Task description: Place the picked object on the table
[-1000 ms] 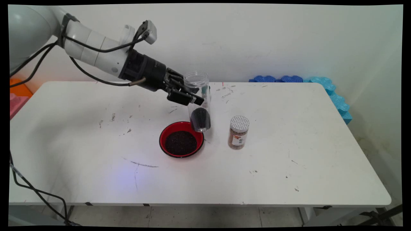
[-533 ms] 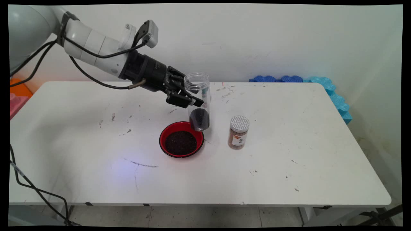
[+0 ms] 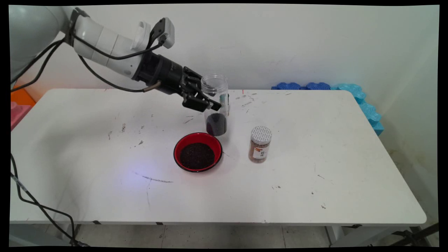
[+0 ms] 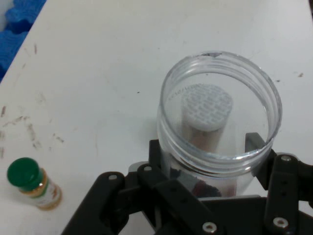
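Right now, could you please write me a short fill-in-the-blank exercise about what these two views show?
1. The gripper is shut on a clear ____ with no lid.
2. The red bowl holds dark ____.
3. The spice bottle right of the bowl has a ____ cap.
4. In the hand view, the small bottle on the table has a ____ cap.

Missing words: jar; grains; white; green

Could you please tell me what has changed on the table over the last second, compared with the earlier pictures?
The gripper, still shut on the clear jar, has carried it up and toward the table's far side, so its dark-filled bottom no longer overlaps the red bowl in the main view. The jar has also come closer to upright. The red bowl of dark grains and the white-capped spice jar stayed where they were.
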You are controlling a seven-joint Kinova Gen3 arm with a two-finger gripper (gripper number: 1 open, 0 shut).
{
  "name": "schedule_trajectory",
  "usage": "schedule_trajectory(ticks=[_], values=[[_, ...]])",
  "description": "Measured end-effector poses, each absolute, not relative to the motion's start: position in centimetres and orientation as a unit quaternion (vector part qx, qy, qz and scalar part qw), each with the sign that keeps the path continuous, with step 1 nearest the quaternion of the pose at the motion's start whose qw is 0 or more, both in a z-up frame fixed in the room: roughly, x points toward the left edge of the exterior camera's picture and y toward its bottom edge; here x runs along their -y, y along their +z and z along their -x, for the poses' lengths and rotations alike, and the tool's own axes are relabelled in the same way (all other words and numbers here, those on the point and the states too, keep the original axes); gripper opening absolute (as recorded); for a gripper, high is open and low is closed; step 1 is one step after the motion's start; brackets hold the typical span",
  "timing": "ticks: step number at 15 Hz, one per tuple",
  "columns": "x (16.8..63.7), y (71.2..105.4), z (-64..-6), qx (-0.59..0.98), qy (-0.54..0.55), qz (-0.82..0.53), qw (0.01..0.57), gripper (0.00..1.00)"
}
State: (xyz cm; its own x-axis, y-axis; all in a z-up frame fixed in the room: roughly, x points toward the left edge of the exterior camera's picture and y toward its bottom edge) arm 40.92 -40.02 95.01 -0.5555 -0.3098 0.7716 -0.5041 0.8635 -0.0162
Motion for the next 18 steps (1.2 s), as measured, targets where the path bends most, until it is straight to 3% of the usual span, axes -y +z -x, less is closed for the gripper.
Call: schedule_trajectory(ticks=[8, 18], values=[[43.7, 93.5, -41.4, 0.873, 0.136, -0.254, 0.393, 0.00], [47.5, 89.1, -40.5, 0.865, 0.137, -0.284, 0.390, 0.00]])
